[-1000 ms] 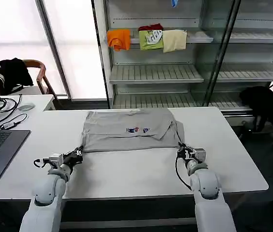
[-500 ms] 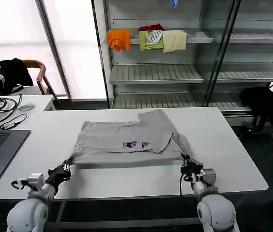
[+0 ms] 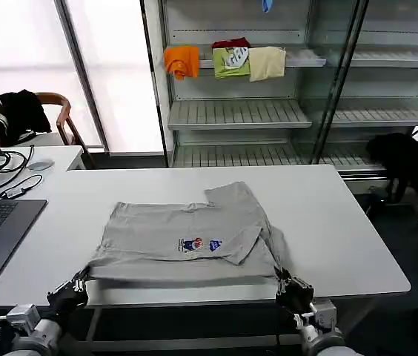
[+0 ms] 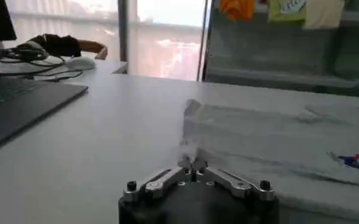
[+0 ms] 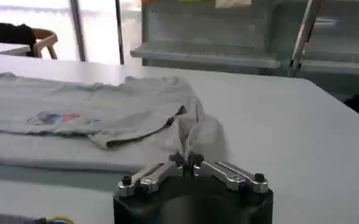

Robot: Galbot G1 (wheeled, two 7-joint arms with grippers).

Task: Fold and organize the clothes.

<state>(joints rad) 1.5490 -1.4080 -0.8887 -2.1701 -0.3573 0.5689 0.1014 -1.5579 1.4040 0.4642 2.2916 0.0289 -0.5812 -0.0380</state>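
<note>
Limp and light, the grey shirt (image 3: pixel 187 241) lay mid-frame on the worktop (image 3: pixel 342 222), its near corners apparently clamped by the left end effector (image 3: pixel 78 285) and right end effector (image 3: pixel 284 282), sensible holds.

White table (image 3: pixel 357 222), metal shelving (image 3: pixel 239 111) behind, bright windows (image 3: pixel 16 44) left

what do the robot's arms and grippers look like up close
The left gripper has a black rounded body with two slim silver metal fingers, each hinged on a dark bolt. The right gripper is built the same way: black housing, silver linked fingers with bolts. From the head view, the arms end in pale grey rounded shells behind black gripper parts, with a black cable at the right wrist.
</note>
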